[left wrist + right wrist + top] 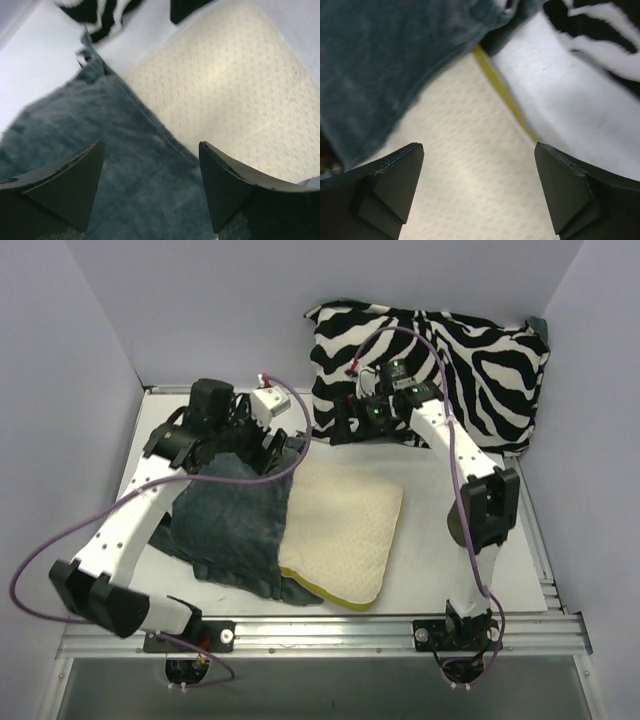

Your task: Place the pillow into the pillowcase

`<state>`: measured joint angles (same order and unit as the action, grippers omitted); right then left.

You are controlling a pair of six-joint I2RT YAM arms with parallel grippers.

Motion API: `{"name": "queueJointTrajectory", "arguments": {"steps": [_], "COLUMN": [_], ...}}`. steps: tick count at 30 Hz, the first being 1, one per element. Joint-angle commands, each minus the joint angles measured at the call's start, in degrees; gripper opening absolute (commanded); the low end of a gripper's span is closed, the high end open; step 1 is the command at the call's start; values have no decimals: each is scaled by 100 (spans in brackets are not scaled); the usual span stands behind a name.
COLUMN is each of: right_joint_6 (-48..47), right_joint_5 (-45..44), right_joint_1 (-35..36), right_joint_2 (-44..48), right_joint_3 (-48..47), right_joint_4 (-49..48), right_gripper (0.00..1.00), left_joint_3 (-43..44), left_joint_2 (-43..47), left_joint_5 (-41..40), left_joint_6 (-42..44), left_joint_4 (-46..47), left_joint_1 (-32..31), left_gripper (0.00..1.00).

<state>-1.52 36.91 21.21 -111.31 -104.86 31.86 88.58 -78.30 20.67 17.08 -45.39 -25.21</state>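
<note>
The cream dimpled pillow (345,530) lies flat in the middle of the table, its left edge tucked under the dark grey-teal pillowcase (225,520). Teal fabric also shows beneath its near corner. My left gripper (278,448) hovers open over the far end of the case's hem; in the left wrist view the gripper (151,145) straddles teal pillowcase (100,125) next to the pillow (225,90), holding nothing. My right gripper (347,426) stands open over the pillow's far corner. In its wrist view, the gripper (479,147) frames bare pillow (470,175), with pillowcase (380,65) at upper left.
A plump zebra-print cushion (450,360) leans against the back wall just behind the right gripper, and it shows in the right wrist view as the cushion (600,30). White table (415,560) lies to the right of the pillow. Side walls close in on both sides.
</note>
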Motion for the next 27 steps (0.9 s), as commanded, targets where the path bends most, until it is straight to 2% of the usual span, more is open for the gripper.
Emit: {"name": "queueJointTrajectory", "arguments": {"steps": [1, 6, 8, 9, 10, 12, 13, 14, 16, 19, 24, 27], "right_joint_6": [-805, -1245, -1298, -1316, -1281, -1254, -1324, -1438, -1814, -2123, -2519, -2818], "right_joint_5": [-1070, -1177, -932, -896, -896, -887, -922, -983, -1351, -1773, -2442, -2820], "right_joint_1": [146, 427, 506, 533, 594, 629, 725, 805, 989, 1297, 1763, 1956], "right_joint_2": [-961, -1104, -1147, -1174, -1174, -1130, -965, -841, -358, 151, 811, 953], "right_joint_3": [-500, 191, 395, 500, 658, 843, 1149, 1361, 1887, 2671, 3769, 4008], "right_joint_4": [1339, 1473, 1385, 1306, 1053, 771, 404, 209, -492, -1170, -2200, -2588], "right_gripper": [100, 100, 93, 85, 65, 44, 33, 16, 0, 0, 0, 0], "left_joint_3": [562, 1318, 1853, 2074, 2294, 3029, 3312, 3550, 4289, 4633, 4309, 4501], "left_joint_2": [-551, -1774, -2433, -2914, -3154, -3646, -4118, -4340, -4936, -5282, -5335, -5678], "left_joint_5": [167, -124, -125, -124, -133, -142, -177, -194, -221, -107, -369, -616], "left_joint_6": [-372, -670, -995, -1040, -1145, -1277, -1373, -1383, -1243, -980, -557, -434], "left_joint_4": [-207, -102, 3, 12, 12, 12, -14, -75, -285, -716, -840, -936], "left_joint_1": [86, 227, 280, 271, 254, 254, 254, 254, 254, 262, 210, 201], "left_gripper": [85, 84, 83, 83, 81, 79, 75, 73, 69, 70, 79, 83]}}
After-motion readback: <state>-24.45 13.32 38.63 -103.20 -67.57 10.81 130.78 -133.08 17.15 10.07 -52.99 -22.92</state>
